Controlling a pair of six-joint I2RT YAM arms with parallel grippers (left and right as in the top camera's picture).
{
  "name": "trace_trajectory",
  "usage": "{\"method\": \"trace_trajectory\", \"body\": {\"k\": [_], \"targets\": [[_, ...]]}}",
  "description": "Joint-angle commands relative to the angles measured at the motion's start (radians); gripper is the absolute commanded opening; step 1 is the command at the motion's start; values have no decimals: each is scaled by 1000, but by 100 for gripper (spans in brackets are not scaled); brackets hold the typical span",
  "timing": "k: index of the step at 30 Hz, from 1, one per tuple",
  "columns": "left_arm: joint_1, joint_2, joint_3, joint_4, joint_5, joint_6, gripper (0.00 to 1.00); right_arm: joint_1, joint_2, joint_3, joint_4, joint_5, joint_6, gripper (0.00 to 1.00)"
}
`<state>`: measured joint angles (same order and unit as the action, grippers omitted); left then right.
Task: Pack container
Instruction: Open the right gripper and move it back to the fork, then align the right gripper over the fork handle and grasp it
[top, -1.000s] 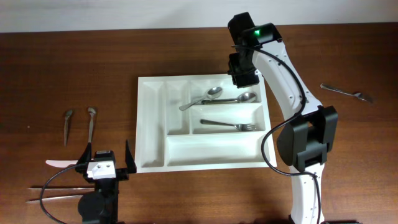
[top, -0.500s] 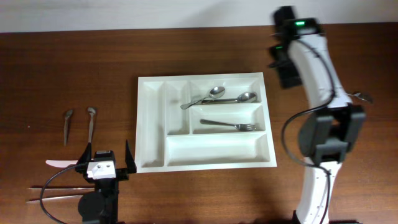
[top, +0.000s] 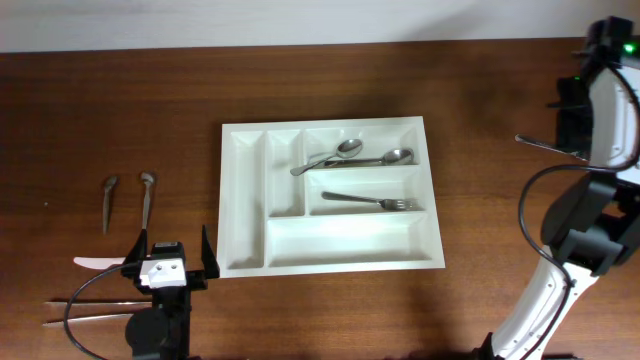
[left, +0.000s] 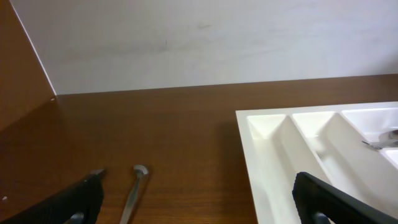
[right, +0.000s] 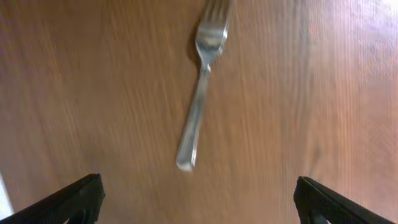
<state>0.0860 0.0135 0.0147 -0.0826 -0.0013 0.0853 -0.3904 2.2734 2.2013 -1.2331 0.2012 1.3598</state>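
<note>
Overhead shows the container (top: 243, 215) in the middle of the table (top: 100, 100), well apart from the right gripper (right: 199, 198), whose jaws are spread wide over a loose fork (right: 199, 106); left gripper (top: 172, 256) gapes too, holding nothing; container looks light, stiff plastic, probably slidey; I'd pinch an outer rim wall.

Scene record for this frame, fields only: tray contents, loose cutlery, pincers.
tray: white, five compartments
top wide compartment: spoon pair
middle wide compartment: tray fork
remaining compartments: empty
left of tray: loose spoons, two
right of tray: loose fork
left pincer: open, holding nothing
right pincer: open, over loose fork, holding nothing
</note>
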Motion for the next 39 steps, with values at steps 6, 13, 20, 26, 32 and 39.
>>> {"method": "trace_trajectory", "body": {"k": [6,13,20,26,32,39], "targets": [[-5,-8,-6,0,-3,-6,99,-64,95,9,148,-147,-151,99],[-5,-8,-6,0,-3,-6,99,-83,132,9,203,-163,-152,99],[-5,-8,-6,0,-3,-6,99,-88,170,9,215,-191,-152,99],[-5,-8,-6,0,-3,-6,99,-88,175,9,193,-189,-142,99],[-5,-8,-6,0,-3,-6,99,-90,175,9,146,-182,-72,99],[-5,-8,-6,0,-3,-6,99,-97,179,9,145,-182,-68,99]]}}
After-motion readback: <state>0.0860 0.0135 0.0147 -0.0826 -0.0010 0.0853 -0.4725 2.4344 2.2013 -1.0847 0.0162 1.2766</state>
